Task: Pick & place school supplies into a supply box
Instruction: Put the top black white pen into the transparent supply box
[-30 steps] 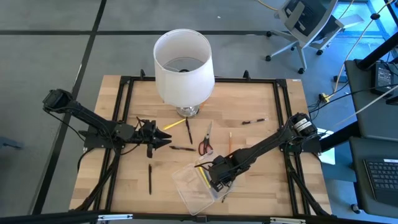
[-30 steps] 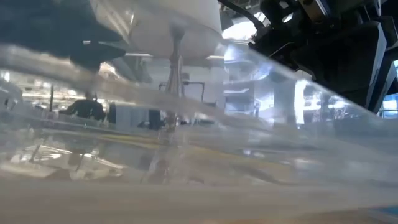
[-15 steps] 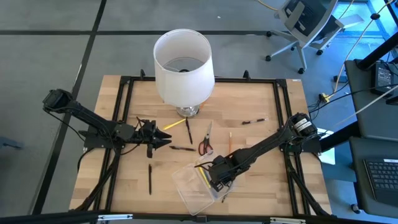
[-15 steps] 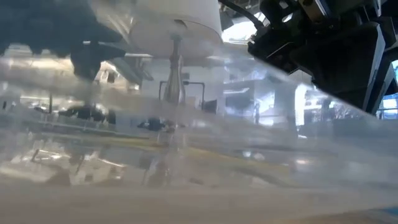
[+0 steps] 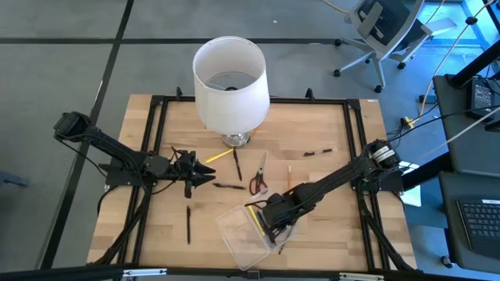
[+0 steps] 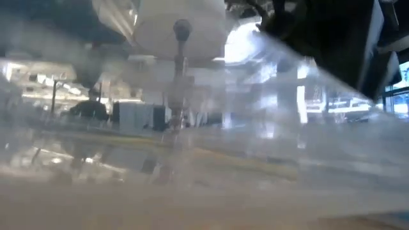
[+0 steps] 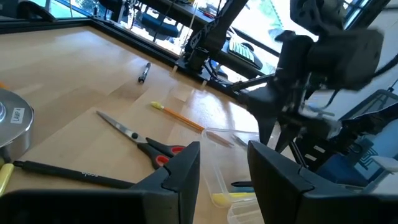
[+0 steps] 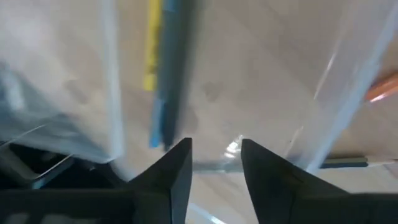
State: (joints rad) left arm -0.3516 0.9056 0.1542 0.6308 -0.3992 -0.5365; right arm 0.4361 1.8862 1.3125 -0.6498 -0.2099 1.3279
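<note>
The right hand (image 5: 266, 222) hangs over the supply box (image 5: 238, 234), a clear shallow tray sitting near the surface's (image 5: 328, 125) six o'clock edge. In the right wrist view its two dark fingers (image 8: 165, 180) stand apart with nothing between them, so it is released. Just past those fingertips a yellow pen (image 8: 151, 46) and a blue pen (image 8: 163, 93) lie side by side inside the box; the picture is smeared, so whether they rest flat on the box floor is hard to say. From overhead the yellow one (image 5: 256, 221) shows at the box's three o'clock side, right under the hand.

The left hand (image 5: 205, 177) waits at about nine o'clock on the surface, fingers (image 7: 180, 177) parted and empty.

Loose supplies lie around the middle. The red-handled scissors (image 5: 257, 181) sit at the centre, blades pointing to twelve o'clock. An orange pencil (image 5: 288, 176) lies just to their three o'clock, apart from them. A dark pen (image 5: 228, 186) lies at their nine o'clock, near the left hand's tips, and a yellow pencil (image 5: 219, 155) sits toward eleven o'clock beside the base of the white lampshade (image 5: 230, 76). A black pen (image 5: 188, 224) rests at seven o'clock, and another dark pen (image 5: 319, 151) lies toward two o'clock.
</note>
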